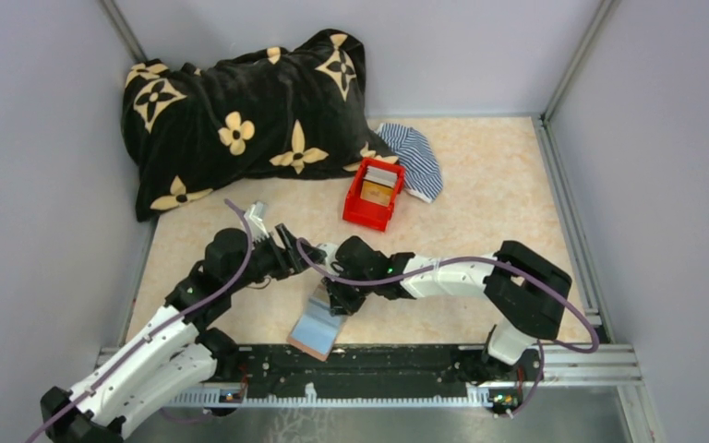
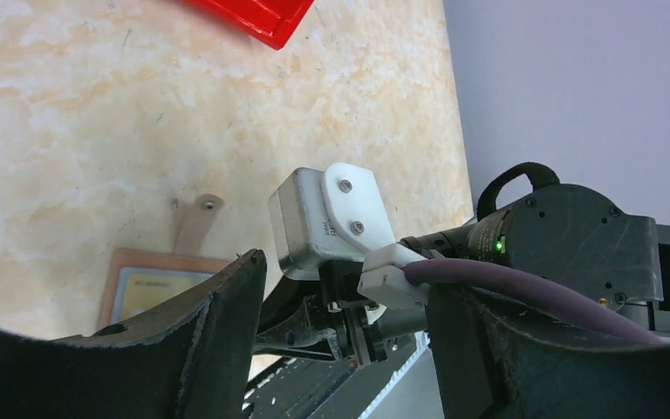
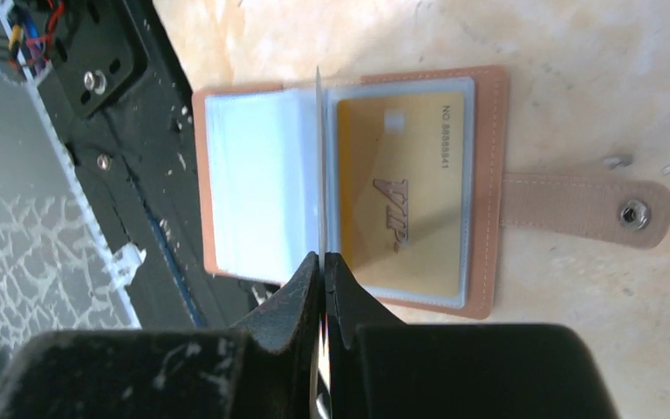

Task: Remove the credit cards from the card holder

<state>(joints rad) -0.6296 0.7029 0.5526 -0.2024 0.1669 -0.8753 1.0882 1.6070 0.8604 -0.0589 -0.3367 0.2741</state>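
While the small reddish-brown leather card holder (image 3: 487, 183) lies spread open at the near edge of the beige marbled table (image 1: 489, 203), its left half reaches over the black mounting rail (image 1: 388, 365) and its snap tab (image 3: 589, 209) lies flat, pointing away from the rail. A gold plastic card marked VIP (image 3: 401, 192) sits in the clear sleeve on the tab side. A light blue card (image 3: 253, 192) fills the sleeve on the rail side.

The right gripper (image 3: 322, 262) comes down over the fold with its fingers pressed together on a thin leaf that stands upright between the two halves. The leaf shows edge-on, so I cannot tell whether it is a sleeve or a card.

The left gripper (image 2: 349, 288) hangs just beside the right wrist, above the table, with its dark fingers (image 2: 227, 314) well apart and holding nothing.

Farther back stands a red plastic open-top box (image 1: 372, 196) with flat cards in it. A blue-and-white striped cloth (image 1: 417, 159) touches the box, and a black cushion with cream flower shapes (image 1: 240, 111) fills the far left corner.
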